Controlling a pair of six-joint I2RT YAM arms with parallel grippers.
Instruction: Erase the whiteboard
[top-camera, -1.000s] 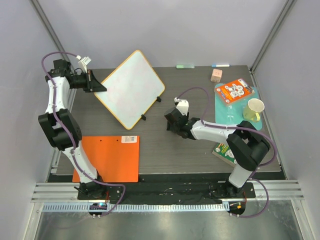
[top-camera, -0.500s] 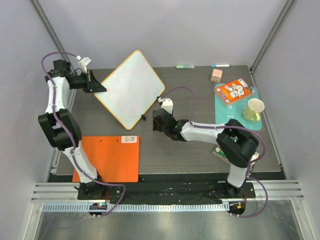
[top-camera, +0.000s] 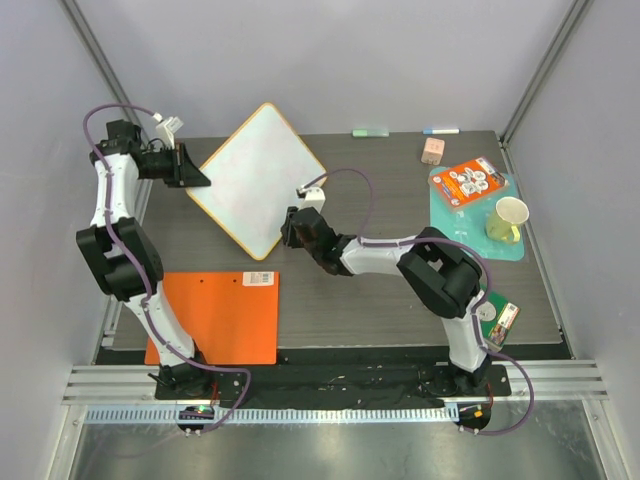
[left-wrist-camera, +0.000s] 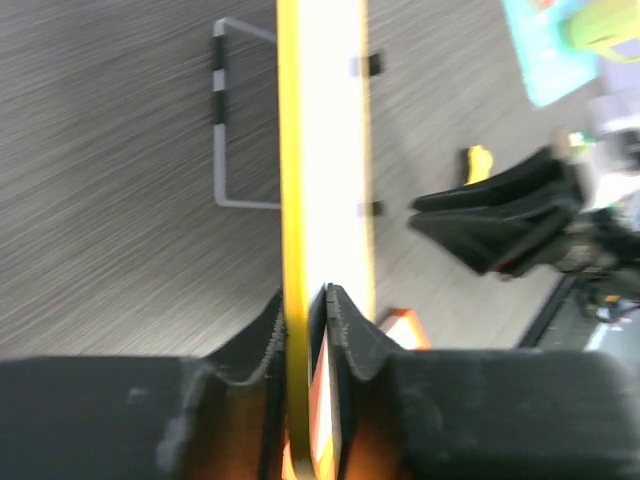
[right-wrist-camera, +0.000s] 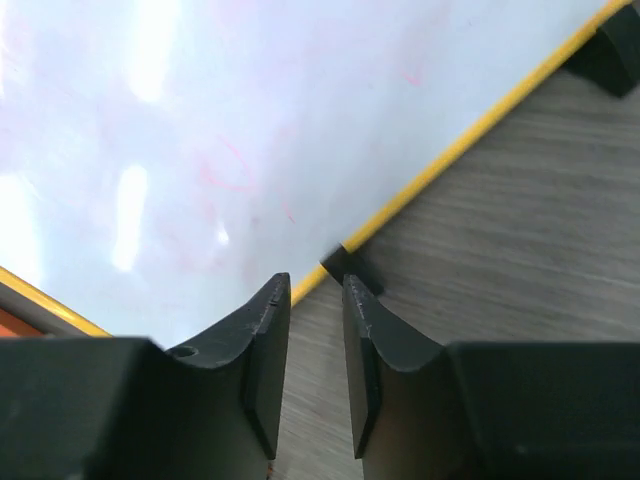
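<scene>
The step in hand looks like steadying the whiteboard (top-camera: 258, 175), not wiping it; faint pink marks (right-wrist-camera: 225, 175) show on its face and neither tool carries an eraser; the board sits on the tabletop (top-camera: 340, 300); the left arm stretches far forward, its tool (top-camera: 200, 178) clenched on the board's left corner rim; the right arm reaches low to the board's near-right edge, its tool (right-wrist-camera: 315, 283) empty, jaws narrowly apart, just short of a black clip (right-wrist-camera: 345, 265); next, something to wipe with seems needed, perhaps the beige block (top-camera: 432, 150) well right of the board.
</scene>
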